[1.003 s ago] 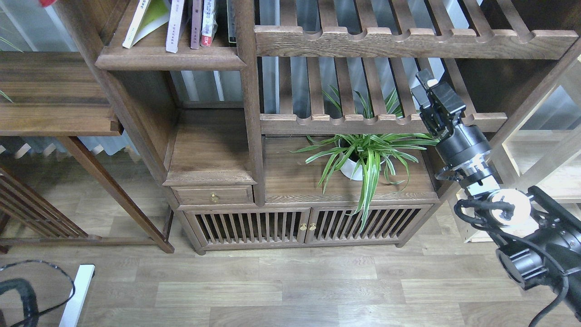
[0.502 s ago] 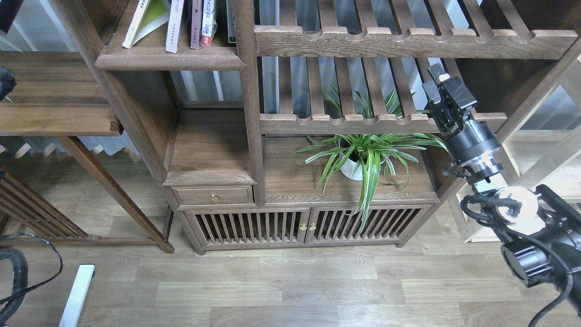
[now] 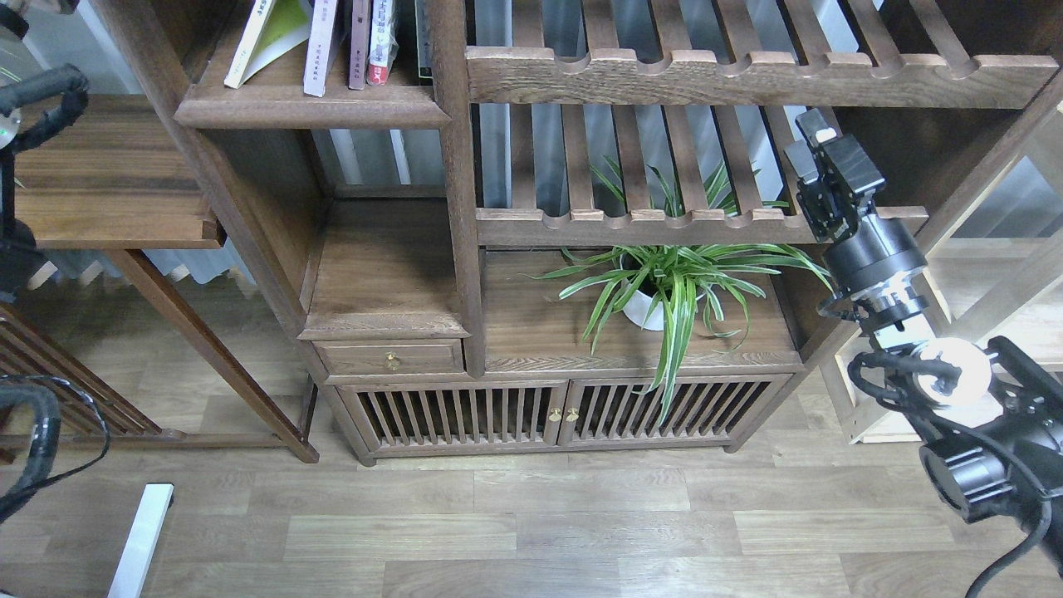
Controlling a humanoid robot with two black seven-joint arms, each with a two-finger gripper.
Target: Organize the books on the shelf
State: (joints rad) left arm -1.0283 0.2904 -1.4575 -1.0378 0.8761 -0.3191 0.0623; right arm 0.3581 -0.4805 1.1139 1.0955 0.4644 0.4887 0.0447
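Several books stand on the dark-brown plank shelf (image 3: 309, 106) at the top left. A yellow-green book (image 3: 270, 37) leans to the left. Beside it stand a pale lavender-white book (image 3: 320, 46), a thin dark-red spine (image 3: 359, 43) and a white-and-red spine (image 3: 382, 43). Their tops are cut off by the frame. My right gripper (image 3: 818, 148) hangs far to the right, in front of the slatted rack, holding nothing; its fingers cannot be told apart. Only links and cables of my left arm (image 3: 37, 91) show at the left edge; its gripper is out of view.
A spider plant in a white pot (image 3: 656, 291) sits on the lower cabinet top. Slatted racks with scalloped rails (image 3: 747, 75) fill the upper right. A drawer (image 3: 390, 357) and slatted doors (image 3: 548, 411) are below. A brown side table (image 3: 100, 183) stands left, and a pale wooden rack (image 3: 996, 274) right.
My right gripper has moved a little right and up along the slatted rack. My left arm has moved into view along the left edge. The books have not moved.
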